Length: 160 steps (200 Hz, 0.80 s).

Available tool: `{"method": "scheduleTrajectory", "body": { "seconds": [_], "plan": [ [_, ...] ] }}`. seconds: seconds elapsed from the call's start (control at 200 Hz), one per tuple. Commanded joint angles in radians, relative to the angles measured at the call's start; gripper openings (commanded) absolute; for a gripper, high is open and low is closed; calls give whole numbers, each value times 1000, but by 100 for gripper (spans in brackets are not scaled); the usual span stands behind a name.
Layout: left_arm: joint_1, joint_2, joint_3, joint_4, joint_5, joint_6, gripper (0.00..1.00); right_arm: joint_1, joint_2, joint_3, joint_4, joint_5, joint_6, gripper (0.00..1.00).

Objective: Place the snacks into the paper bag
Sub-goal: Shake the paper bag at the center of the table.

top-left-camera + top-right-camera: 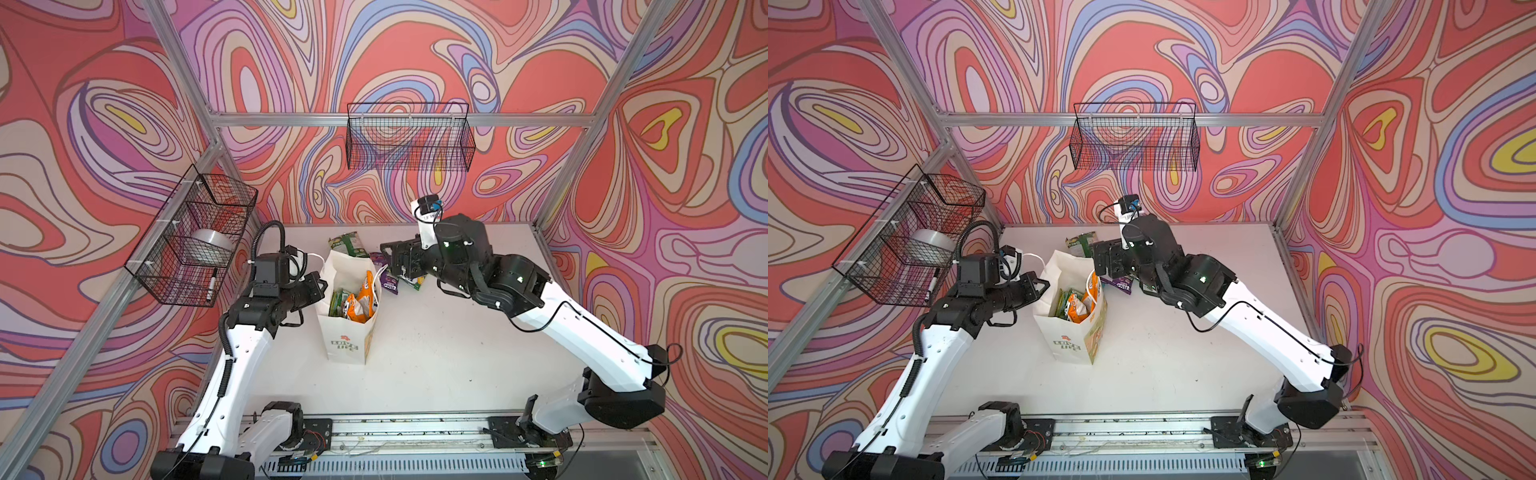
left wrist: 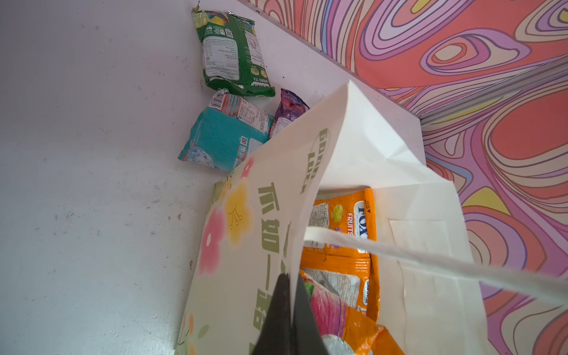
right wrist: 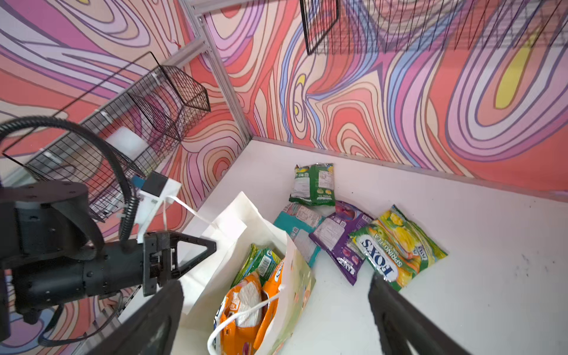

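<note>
Back wire basket (image 1: 409,141), side basket (image 1: 178,266) holding marker (image 1: 211,286), white table (image 1: 457,353)

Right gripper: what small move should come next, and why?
Probably lower toward the paper bag's right rim and handle to close on it: the right gripper is open and empty by the paper bag, and that rim looks nearest.

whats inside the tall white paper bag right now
The tall white paper bag holds orange crinkly FOX'S pouches and a green pouch beside them. Their lower parts and the bag's bottom are covered, so more could lie beneath.
</note>
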<state>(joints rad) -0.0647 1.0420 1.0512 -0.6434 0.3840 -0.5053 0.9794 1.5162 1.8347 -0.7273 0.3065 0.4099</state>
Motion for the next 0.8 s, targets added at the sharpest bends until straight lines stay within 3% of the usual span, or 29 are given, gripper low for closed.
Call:
{"method": "scheduleTrajectory", "body": {
  "seconds": [0.0, 0.195, 0.406, 0.461, 0.591, 0.631, 0.796],
  "plan": [
    [-1, -24, 0, -25, -13, 3, 0, 54, 37, -24, -20, 51, 73, 98],
    [-1, -47, 0, -26, -40, 12, 0, 81, 77, -75, 19, 22, 148, 98],
    [-1, -50, 5, -33, -56, 19, 0, 88, 121, -95, 60, -4, 182, 82],
    [-2, -50, 5, -29, -52, 20, 0, 88, 132, -88, 63, -15, 181, 73],
    [-3, -40, 8, -21, -31, 17, 0, 88, 135, -86, 109, -53, 158, 13],
    [-3, -32, 12, -15, -22, 9, 0, 88, 137, -69, 111, -68, 145, 0],
    [-117, 22, 139, -51, -14, -18, 0, 87, 164, 60, 93, -116, 70, 0]
  ]
}}
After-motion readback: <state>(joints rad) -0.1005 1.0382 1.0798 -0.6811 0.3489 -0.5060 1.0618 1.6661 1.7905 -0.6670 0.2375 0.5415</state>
